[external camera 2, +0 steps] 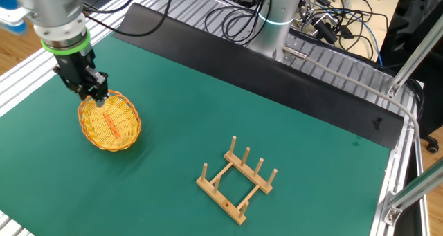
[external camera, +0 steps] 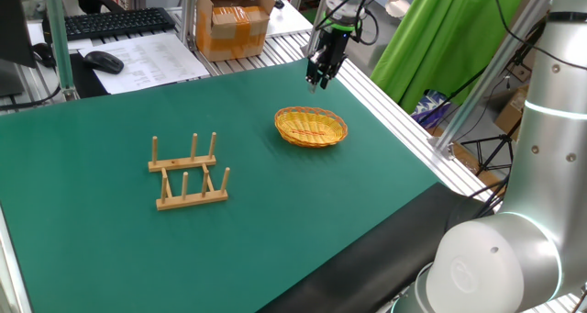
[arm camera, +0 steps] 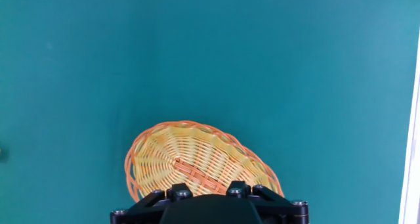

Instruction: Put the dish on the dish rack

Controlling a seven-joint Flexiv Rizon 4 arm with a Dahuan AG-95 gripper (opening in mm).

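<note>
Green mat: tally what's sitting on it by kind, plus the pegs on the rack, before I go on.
Wicker dish: 1
Wooden dish rack: 1
Upright pegs on the rack: 7, four on one rail and three on the other
Total things on the green mat: 2
The gripper hangs above the dish's far edge, holding nothing.

Bright, even overhead light; soft faint shadows on the tabletop [external camera: 110, 148]. All views sharp, perhaps slightly soft in the hand view.
</note>
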